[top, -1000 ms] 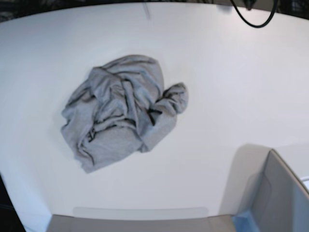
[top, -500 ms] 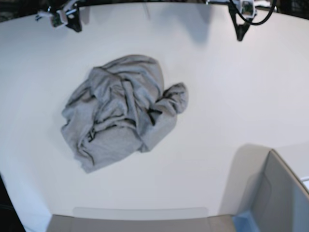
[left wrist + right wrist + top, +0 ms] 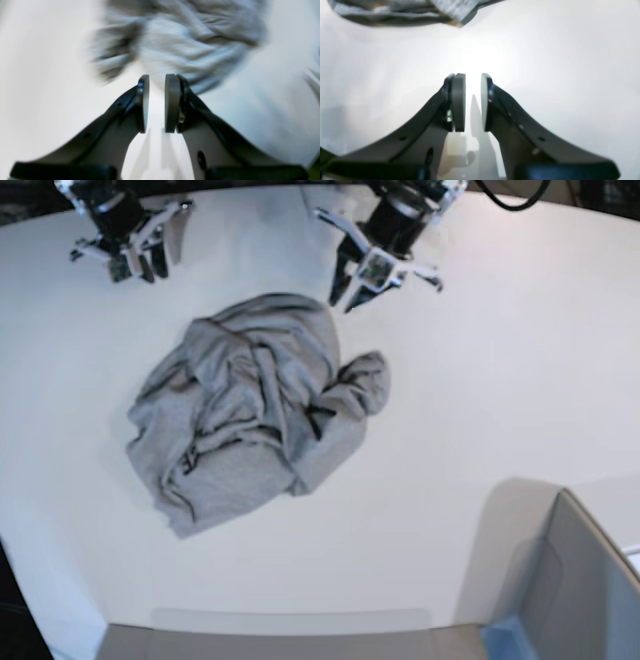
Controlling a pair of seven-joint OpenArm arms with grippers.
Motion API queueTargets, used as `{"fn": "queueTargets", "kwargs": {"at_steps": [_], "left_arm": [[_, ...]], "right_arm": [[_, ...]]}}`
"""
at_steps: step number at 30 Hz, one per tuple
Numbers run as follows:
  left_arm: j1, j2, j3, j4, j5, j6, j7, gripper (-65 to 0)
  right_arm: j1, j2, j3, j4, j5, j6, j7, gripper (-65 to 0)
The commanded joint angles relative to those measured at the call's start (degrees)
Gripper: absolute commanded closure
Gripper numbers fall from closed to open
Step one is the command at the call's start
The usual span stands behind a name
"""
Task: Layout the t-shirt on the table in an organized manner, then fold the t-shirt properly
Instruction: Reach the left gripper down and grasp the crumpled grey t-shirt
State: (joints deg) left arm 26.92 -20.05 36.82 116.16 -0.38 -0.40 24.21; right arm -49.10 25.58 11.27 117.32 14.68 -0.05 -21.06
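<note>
**A robot test bench in a lab**

Two black arms, the left gripper (image 3: pixel 345 292) and the right gripper (image 3: pixel 140 265), work over a bare, curved white table (image 3: pixel 500 380). Below the left gripper, at the near edge, stands a grey bin (image 3: pixel 580 590). Nothing domestic surrounds them.

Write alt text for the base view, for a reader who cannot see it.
A crumpled grey t-shirt lies bunched on the white table, not yet spread out. Both grippers hang above the table's far side, jaws slightly apart and empty: the left gripper near the shirt's far edge, the right gripper farther from it. A grey bin sits at the near corner.
</note>
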Motion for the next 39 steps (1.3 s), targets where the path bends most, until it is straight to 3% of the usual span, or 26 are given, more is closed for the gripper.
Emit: {"fn": "queueTargets", "kwargs": {"at_steps": [1,4,9,14,19,23,32,39], "left_arm": [[-1.99,0.23,1.91,1.07,0.16,0.8,0.8,-12.5],[-6.74,1.72,4.54,1.07,0.07,0.89,7.13,-12.5],[-8.68,5.94,4.63,1.07,-0.01,0.62,10.91,-14.4],[-11.05,8.93,4.63,1.07,-0.01,0.62,15.05,-23.2],[-13.16,9.2,4.72,1.07,-0.01,0.71,17.33,-23.4],[-16.41,8.76,4.46,0.98,-0.01,0.71,17.24,-23.5],[-22.57,5.24,2.08,0.81,-0.01,0.8,16.54,-23.5],[-22.57,5.15,2.35,0.81,-0.28,0.45,10.74,-23.5]], "right_arm": [[-0.26,0.48,0.29,0.88,-0.04,0.1,0.97,-11.5],[0.0,-0.31,0.38,0.88,-0.04,-0.08,0.97,-11.5],[1.5,-2.59,2.58,0.79,-0.04,-0.08,0.8,-12.0],[2.55,-2.86,5.13,0.79,-0.04,-0.08,0.8,-19.6],[4.22,-2.42,5.57,0.79,-0.04,0.01,0.8,-24.9],[4.66,-2.59,5.57,0.88,0.14,0.01,0.8,-24.8],[3.96,-2.77,5.83,0.79,6.64,0.01,0.8,-24.8],[2.99,-2.86,7.33,0.7,6.47,0.01,0.8,-24.8]]}}
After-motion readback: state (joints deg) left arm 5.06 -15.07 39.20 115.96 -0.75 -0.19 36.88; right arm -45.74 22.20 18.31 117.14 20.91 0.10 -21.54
